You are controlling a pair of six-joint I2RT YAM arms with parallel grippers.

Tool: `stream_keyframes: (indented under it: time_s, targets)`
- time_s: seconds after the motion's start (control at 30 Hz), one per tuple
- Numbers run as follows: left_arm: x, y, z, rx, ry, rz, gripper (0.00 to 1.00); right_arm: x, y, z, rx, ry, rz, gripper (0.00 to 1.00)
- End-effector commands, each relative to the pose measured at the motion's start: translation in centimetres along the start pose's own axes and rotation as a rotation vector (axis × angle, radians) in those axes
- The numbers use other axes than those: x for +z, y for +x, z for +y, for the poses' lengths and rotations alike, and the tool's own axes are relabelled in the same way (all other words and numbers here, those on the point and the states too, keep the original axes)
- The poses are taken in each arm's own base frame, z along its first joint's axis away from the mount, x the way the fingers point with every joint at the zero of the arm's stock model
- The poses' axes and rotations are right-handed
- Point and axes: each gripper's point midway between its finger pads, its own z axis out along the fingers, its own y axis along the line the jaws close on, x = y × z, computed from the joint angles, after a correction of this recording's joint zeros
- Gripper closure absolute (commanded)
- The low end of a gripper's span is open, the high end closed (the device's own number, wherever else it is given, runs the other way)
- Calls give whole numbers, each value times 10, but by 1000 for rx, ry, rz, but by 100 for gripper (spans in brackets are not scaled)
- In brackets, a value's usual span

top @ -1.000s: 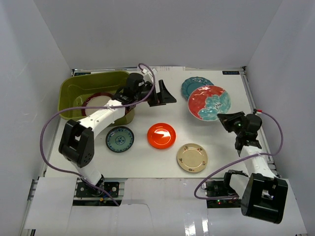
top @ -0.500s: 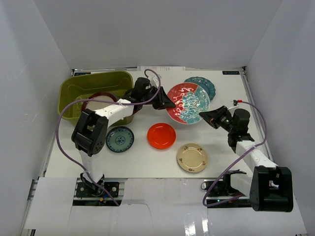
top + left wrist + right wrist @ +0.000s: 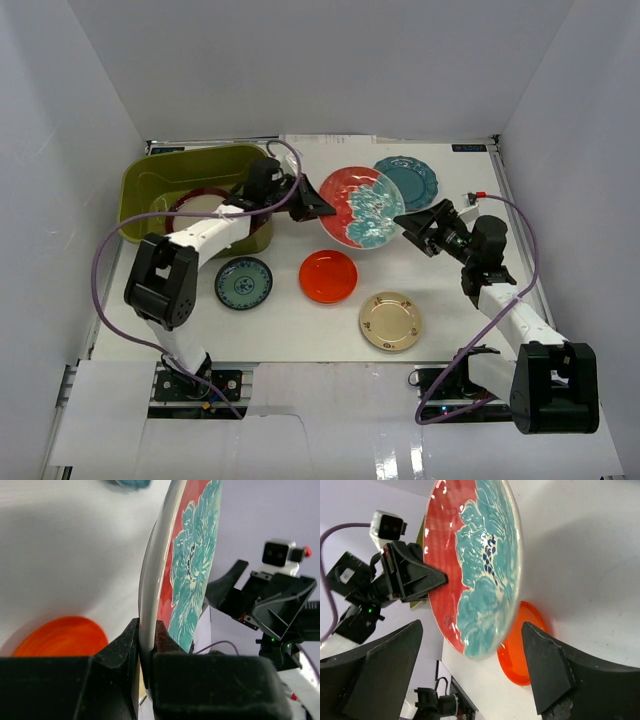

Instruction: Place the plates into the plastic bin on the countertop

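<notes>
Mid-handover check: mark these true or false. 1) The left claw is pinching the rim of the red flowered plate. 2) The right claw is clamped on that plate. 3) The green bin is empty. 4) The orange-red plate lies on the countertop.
1) True. The left claw is shut on the rim of the round red plate with a teal flower, holding it tilted above the table.
2) False. The right claw is open, its fingers wide apart and not gripping the plate.
3) False. A dark-red-rimmed beige plate lies in the olive-green plastic bin.
4) True. The glossy orange-red plate lies flat on the white countertop.
</notes>
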Motion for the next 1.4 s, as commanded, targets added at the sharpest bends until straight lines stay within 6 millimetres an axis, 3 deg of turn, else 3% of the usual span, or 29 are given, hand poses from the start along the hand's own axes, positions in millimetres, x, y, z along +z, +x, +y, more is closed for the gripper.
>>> stream_keyframes:
  time_s: [0.0, 0.07, 0.1, 0.13, 0.2, 0.23, 0.3, 0.33, 0.4, 0.6, 1.0, 1.03, 1.1, 1.13, 1.2, 1.23, 1.3, 1.37]
  targets:
    - [-107, -91, -76, 106, 169, -296, 100, -5, -13, 42, -177, -114, -17, 13]
    - [-155, -124, -64, 109, 120, -412, 100, -6, -10, 39, -193, -107, -10, 13]
    - [-181, -139, -48, 82, 59, -471, 100, -5, -6, 35, -201, -104, 2, 13]
    - [-206, -145, -56, 107, 45, -532, 100, -5, -4, 34, -208, -104, 9, 14]
    - [-238, -153, -32, 52, -54, -612, 100, -2, 3, 26, -216, -91, 31, 15]
    - [-268, -161, -25, 41, -89, -689, 100, -1, 6, 24, -219, -86, 40, 15]
    - [-293, -158, 9, -58, -161, -749, 100, 2, 13, 19, -220, -79, 61, 15]
    - [-303, -155, 12, -66, -175, -776, 100, 3, 15, 16, -225, -75, 69, 16]
    - [-314, -149, 47, -142, -259, -811, 100, 5, 21, 16, -234, -79, 88, 16]
    - [-314, -136, 110, -242, -408, -796, 100, 11, 27, 9, -251, -62, 104, 16]
    - [-301, -120, 166, -275, -530, -722, 98, 32, 7, -15, -215, 29, 31, 17]
    - [-299, -118, 171, -281, -540, -711, 83, 36, 6, -20, -206, 45, 25, 17]
    - [-300, -117, 176, -271, -562, -702, 66, 43, -7, -27, -208, 87, -22, 17]
    - [-301, -117, 178, -267, -574, -703, 46, 47, -10, -37, -197, 123, -30, 17]
    - [-307, -119, 180, -250, -612, -716, 28, 52, -24, -50, -191, 183, -86, 15]
    - [-310, -120, 180, -246, -627, -725, 13, 57, -30, -59, -184, 215, -98, 15]
    - [-316, -124, 180, -239, -658, -746, 3, 60, -44, -74, -171, 275, -147, 14]
    - [-320, -126, 180, -235, -685, -754, 2, 63, -58, -92, -137, 336, -194, 14]
